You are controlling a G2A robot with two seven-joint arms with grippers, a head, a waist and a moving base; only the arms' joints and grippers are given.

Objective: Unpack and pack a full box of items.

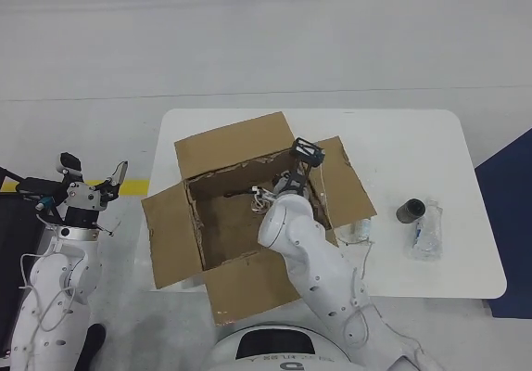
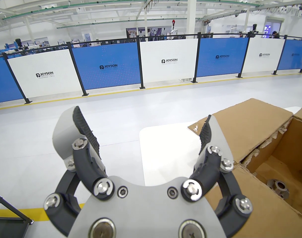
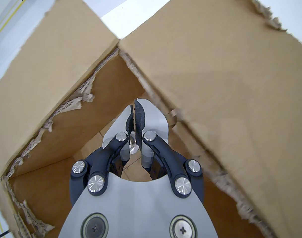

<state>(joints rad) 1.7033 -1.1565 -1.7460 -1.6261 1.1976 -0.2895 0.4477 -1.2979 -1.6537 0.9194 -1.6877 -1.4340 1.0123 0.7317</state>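
The right gripper [image 3: 136, 111] is reaching down inside the cardboard box [image 1: 234, 146], its fingers pressing together at the tips. A small shiny bit is glinting between the pads, though whether it is being pinched I cannot tell. The box is standing open at the centre of the top view, on the left part of the white table [image 1: 414, 148], flaps spread outward. A metal flange [image 2: 277, 185] is lying on its floor. The left gripper [image 2: 142, 115] is hovering at the far left of the frame, off the table, fingers spread wide and empty. A dark cylinder [image 1: 411, 210] and a clear packet [image 1: 429, 234] are lying at the right.
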